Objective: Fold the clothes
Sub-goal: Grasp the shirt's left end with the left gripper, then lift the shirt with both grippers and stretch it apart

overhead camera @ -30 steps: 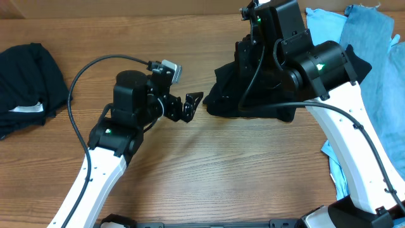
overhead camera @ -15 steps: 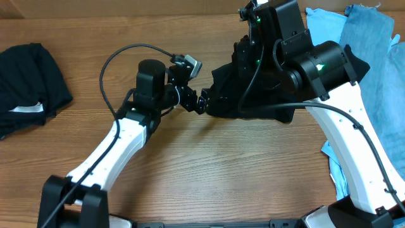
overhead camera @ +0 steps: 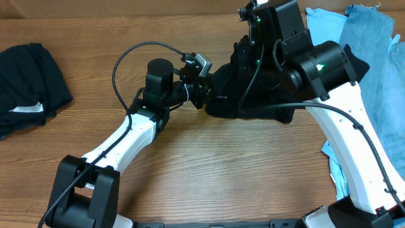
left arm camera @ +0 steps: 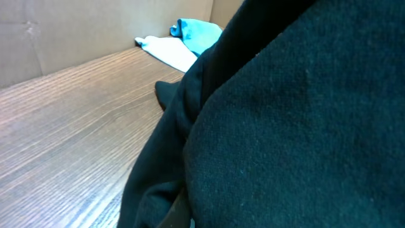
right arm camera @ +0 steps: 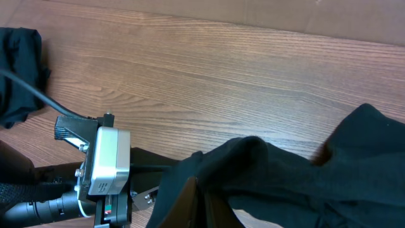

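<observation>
Four soft garments: two black, a light-blue one (overhead camera: 324,25) and a denim-blue one (overhead camera: 380,57).
Left gripper (overhead camera: 204,99) and right gripper (right arm camera: 197,206) both clench the bunched black T-shirt (overhead camera: 253,101), centre-right; labelled black garment (overhead camera: 28,82) lies left.

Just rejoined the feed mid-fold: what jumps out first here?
A bunched black fabric T-shirt is held up right of centre above the wooden table, under the right arm, with the left end effector shut on its left edge. Another black garment with a white label lies at the far left; a light-blue cloth and a denim-blue cloth lie at the far right.
</observation>
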